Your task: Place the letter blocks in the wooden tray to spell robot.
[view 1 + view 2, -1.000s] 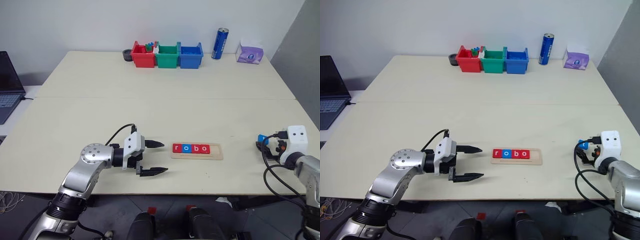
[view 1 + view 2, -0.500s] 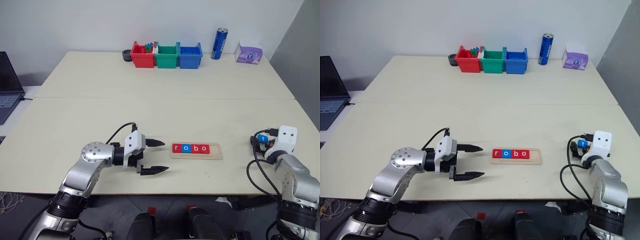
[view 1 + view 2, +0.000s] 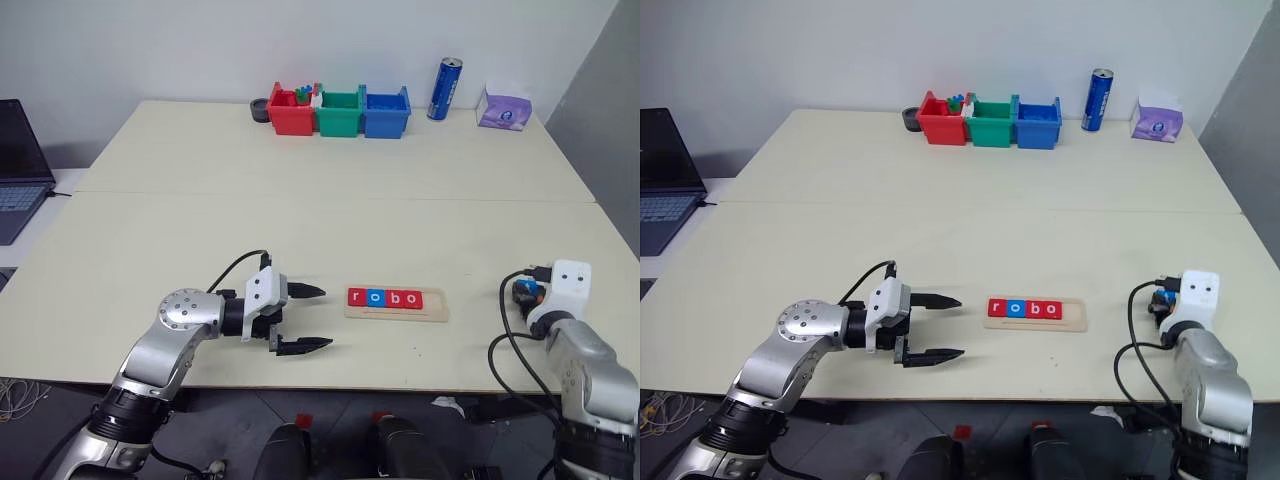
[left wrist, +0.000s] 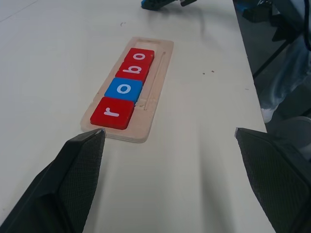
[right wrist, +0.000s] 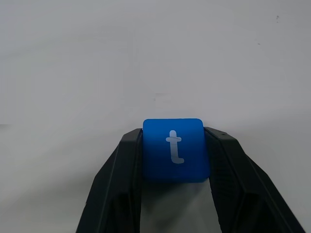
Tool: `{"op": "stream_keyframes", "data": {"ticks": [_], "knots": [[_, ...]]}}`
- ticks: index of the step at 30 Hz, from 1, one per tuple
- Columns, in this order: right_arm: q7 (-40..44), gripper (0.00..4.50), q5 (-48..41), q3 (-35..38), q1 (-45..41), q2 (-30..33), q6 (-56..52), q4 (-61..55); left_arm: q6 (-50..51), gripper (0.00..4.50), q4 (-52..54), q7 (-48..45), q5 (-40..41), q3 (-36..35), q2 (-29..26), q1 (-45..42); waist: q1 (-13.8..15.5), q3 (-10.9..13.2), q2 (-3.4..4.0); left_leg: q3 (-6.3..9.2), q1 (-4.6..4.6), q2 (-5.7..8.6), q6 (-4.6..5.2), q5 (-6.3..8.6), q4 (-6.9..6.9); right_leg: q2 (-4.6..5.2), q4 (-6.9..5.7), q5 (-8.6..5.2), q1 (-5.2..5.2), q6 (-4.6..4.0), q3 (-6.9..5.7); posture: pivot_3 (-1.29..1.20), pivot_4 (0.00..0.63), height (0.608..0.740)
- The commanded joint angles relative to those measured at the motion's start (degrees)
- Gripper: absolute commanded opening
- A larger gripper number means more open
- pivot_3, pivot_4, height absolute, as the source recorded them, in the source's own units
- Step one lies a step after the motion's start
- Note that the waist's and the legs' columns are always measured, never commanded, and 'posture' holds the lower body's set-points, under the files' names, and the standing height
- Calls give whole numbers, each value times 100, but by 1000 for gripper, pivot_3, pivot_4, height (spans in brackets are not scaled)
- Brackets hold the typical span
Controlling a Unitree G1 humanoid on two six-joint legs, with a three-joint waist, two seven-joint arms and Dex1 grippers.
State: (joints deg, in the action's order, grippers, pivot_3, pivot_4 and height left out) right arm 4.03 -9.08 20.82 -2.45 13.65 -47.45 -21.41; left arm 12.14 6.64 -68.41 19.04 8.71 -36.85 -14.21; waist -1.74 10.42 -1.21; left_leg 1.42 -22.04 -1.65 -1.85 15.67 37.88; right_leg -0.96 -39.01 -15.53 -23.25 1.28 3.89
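The wooden tray [image 3: 437, 302] lies near the table's front edge, holding several letter blocks [image 3: 385, 297] that read r, o, b, o. In the left wrist view the red r [image 4: 112, 112] is nearest, then the blue o [image 4: 124, 90], the red b [image 4: 132, 70] and the red o [image 4: 140, 55]. The tray's groove [image 4: 154, 82] runs beside them. My left gripper [image 3: 322, 317] stands open just left of the tray, with nothing in it. At the right edge, my right gripper [image 5: 176, 136] is shut on a blue t block [image 5: 175, 150] just over the tabletop.
Red [image 3: 292, 112], green [image 3: 339, 112] and blue [image 3: 385, 111] bins stand at the back. A blue can [image 3: 443, 89] and a purple tissue pack [image 3: 504, 108] are to their right. A laptop [image 3: 15, 170] sits off the left edge.
My right gripper has closed on the blue t block and shifted a little leftward and lower. The left arm, tray and tiles have stayed put.
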Motion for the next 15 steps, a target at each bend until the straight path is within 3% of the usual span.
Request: {"op": "stream_keyframes", "data": {"ticks": [1, 6, 15], "knots": [[-187, 1469, -119, -607, 489, -483, -465, -1072, -88, 4500, 145, -33, 49, -78, -53, -13, -10, -1, 1, 2, 0, -2, 0, 0, -1, 0, -1, -1, -2, -1, -1, 0, 150, 740], [-414, 1469, 13, -1270, 825, -940, -601, -1669, -108, 4500, 106, -61, 56, -65, -44, -39, -104, -2, 0, 2, 9, -5, -1, 0, 1, 0, -6, 1, -2, -5, 6, 0, 150, 740], [-588, 1469, 168, -1635, 817, -1126, -542, -1620, -187, 4500, -13, -106, 10, -49, -2, -91, -121, -3, -3, -2, 6, -3, -1, 0, 1, -3, -1, 0, -2, -4, 6, 0, 150, 740]]}}
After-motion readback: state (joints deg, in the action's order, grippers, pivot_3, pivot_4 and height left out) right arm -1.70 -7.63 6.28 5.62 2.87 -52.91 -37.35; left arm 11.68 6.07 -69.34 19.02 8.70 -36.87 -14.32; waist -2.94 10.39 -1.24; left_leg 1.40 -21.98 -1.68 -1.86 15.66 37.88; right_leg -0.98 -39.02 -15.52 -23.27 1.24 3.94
